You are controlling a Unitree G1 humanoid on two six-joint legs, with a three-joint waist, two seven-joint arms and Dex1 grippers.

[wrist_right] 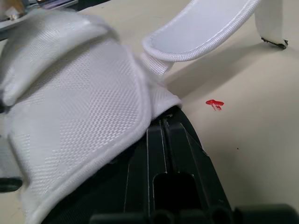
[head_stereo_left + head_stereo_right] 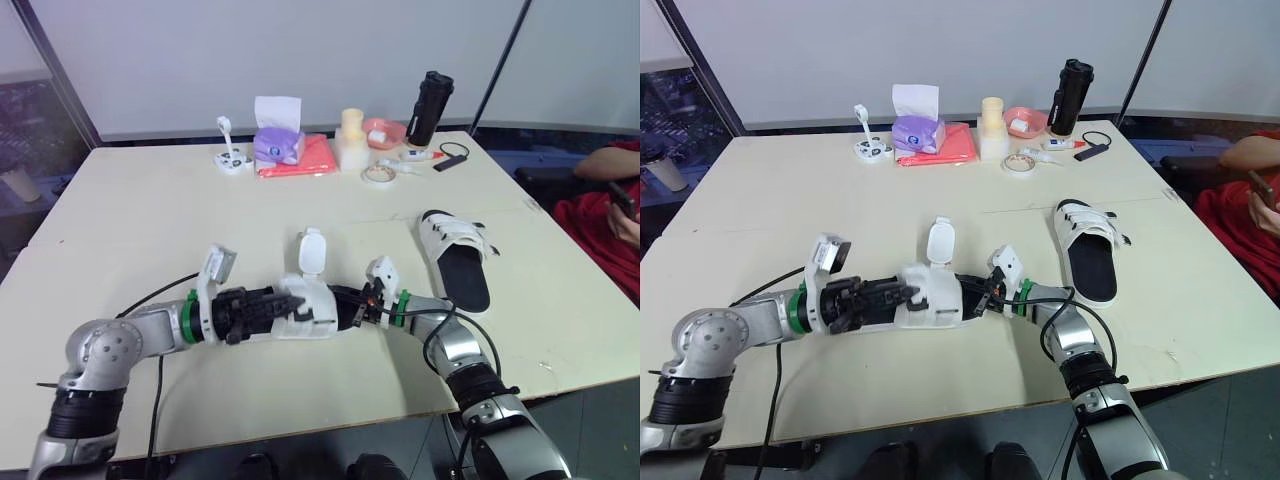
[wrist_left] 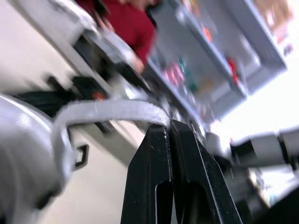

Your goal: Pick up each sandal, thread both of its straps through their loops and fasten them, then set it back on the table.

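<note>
A white sandal (image 2: 305, 305) with a black sole rests on the table's front middle, between my two grippers. My left gripper (image 2: 288, 304) comes from the left and is shut on one of its straps (image 3: 107, 112). My right gripper (image 2: 352, 306) reaches in from the right, shut on the sandal's edge (image 1: 93, 121) under the woven upper. One loose strap (image 2: 312, 252) stands up from the sandal. The second sandal (image 2: 455, 258) lies flat on the table to the right, its straps across it.
Along the table's far edge stand a purple tissue box (image 2: 278, 143) on a red cloth (image 2: 305, 160), a cream cylinder (image 2: 351, 140), a pink bowl (image 2: 384, 131), a tape roll (image 2: 377, 174) and a black bottle (image 2: 430, 108). A person in red (image 2: 610, 215) sits at the right.
</note>
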